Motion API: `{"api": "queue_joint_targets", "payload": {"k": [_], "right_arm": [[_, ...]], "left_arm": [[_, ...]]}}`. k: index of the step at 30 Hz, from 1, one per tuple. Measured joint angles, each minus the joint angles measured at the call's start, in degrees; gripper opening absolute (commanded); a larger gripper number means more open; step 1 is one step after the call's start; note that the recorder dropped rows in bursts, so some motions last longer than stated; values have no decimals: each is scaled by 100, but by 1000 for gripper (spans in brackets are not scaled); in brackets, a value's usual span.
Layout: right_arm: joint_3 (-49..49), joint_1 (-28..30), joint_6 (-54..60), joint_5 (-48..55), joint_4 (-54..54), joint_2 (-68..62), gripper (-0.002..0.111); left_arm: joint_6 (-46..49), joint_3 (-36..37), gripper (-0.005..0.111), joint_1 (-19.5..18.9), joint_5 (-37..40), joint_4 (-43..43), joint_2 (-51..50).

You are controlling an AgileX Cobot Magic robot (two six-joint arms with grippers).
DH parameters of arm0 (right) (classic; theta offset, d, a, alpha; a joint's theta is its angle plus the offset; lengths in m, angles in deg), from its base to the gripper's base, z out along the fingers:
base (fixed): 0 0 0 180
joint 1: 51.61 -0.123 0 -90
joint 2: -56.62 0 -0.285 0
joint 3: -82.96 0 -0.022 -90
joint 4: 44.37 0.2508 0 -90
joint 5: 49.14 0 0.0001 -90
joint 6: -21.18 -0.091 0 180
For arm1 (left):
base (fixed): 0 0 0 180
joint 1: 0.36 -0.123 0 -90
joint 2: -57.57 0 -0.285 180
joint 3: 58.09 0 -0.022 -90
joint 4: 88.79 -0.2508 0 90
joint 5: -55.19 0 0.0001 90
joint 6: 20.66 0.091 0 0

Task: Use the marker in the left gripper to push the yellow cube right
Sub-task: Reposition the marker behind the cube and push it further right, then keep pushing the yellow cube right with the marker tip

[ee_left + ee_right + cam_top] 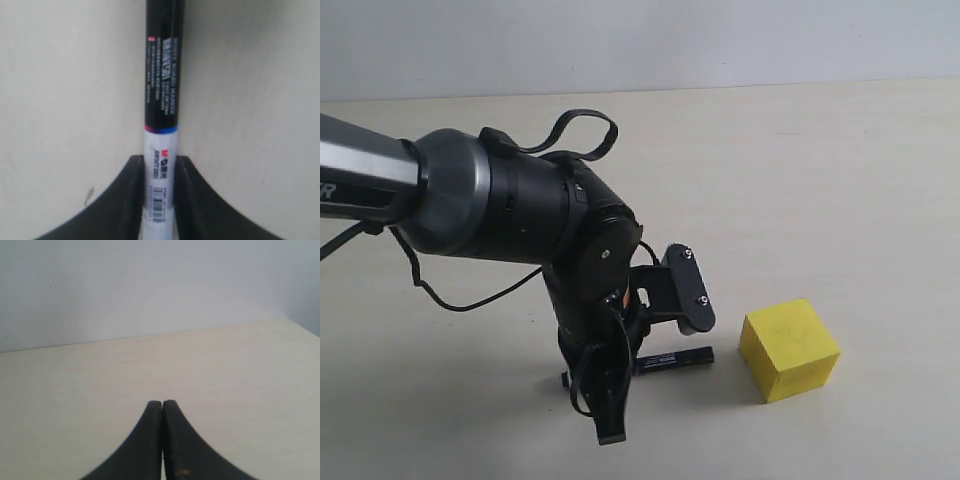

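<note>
- Pale tabletop [840,170], grey wall [720,40].
- Left gripper [159,165] clamped on the marker [162,95].
- Yellow cube [789,349] just beside marker's tip, not touching.
- Right gripper [162,405], jaws pressed together.

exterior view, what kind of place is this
Most likely a robot lab test bench: a bare pale table against a blank wall, a black robot arm whose left gripper clamps a marker, and a single yellow cube set out on the table.
</note>
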Motion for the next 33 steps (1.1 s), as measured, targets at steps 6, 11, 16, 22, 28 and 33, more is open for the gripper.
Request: {"api": "queue_joint_targets", "payload": {"k": [6, 11, 16, 22, 28, 33], "right_arm": [[0, 0, 0, 0, 0, 0, 0], [0, 0, 0, 0, 0, 0, 0], [0, 0, 0, 0, 0, 0, 0], [0, 0, 0, 0, 0, 0, 0], [0, 0, 0, 0, 0, 0, 0], [0, 0, 0, 0, 0, 0, 0]], "left_arm": [[-362, 0, 0, 0, 349, -427, 68], [-427, -154, 0, 90, 236, -452, 257], [-427, -920, 0, 408, 167, -323, 54], [-486, -995, 0, 285, 1131, -300, 41], [-528, -995, 0, 462, 673, -310, 41], [-528, -995, 0, 739, 369, -265, 41]]}}
